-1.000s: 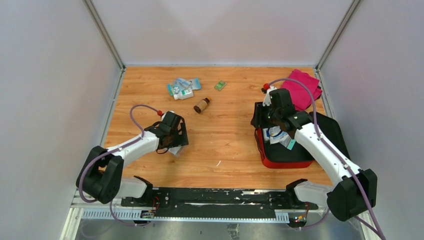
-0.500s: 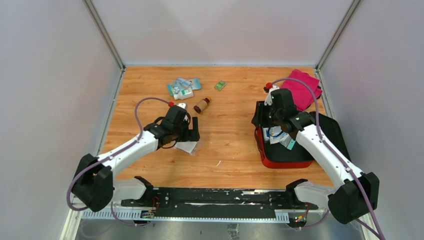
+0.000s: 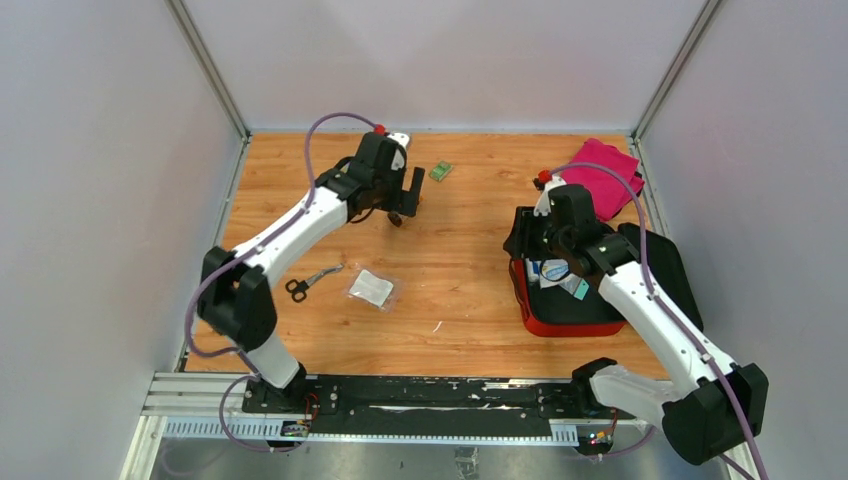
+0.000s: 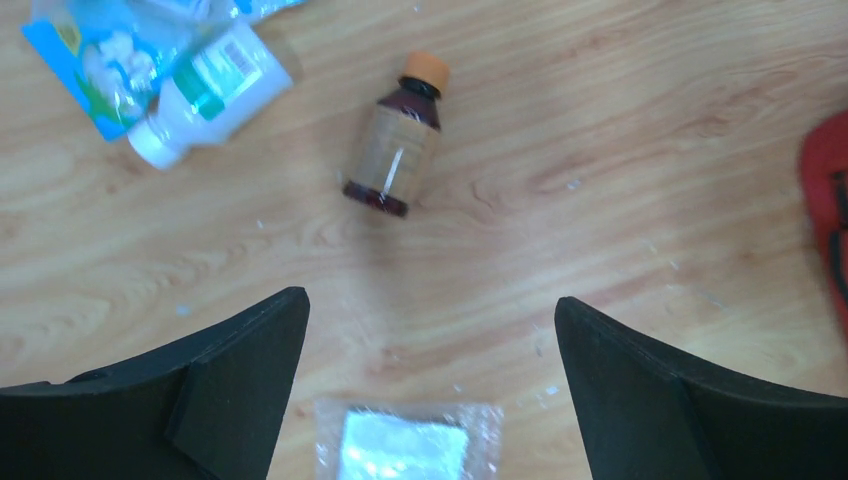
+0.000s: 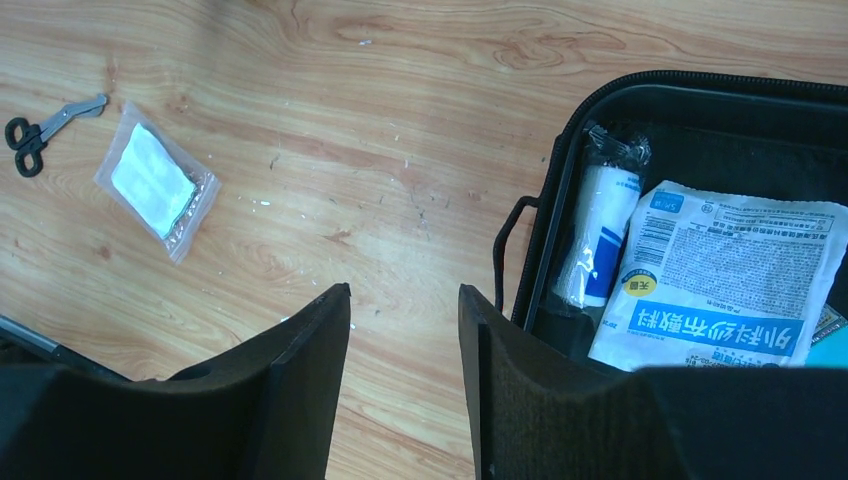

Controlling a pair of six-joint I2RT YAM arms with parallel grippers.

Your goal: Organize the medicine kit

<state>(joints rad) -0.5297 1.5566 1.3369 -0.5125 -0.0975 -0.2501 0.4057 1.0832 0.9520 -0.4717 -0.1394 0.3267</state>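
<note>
Medicine kit: lying open at R side of table, lid folded back to the R, so black inside faces up ready for loading.

Far L: scissors & clear gauze pkt, loose on wood, near each other, well apart from kit. Not yet packed.

L gripper: spread wide, nothing held, hanging above brown bottle, which lies on its side w/ orange cap pointing away. Prob lining up for a pick, since bottle sits between jaw lines but farther out. Just L of bottle: white bottle touching blue pouch. Small green pkt a bit R, alone.

R gripper: part open, empty, poised over kit's L rim. Inside: wrapped bandage roll along L wall, white sachet beside it, packed side by side to leave room.

Magenta cloth: behind kit, outside it.
</note>
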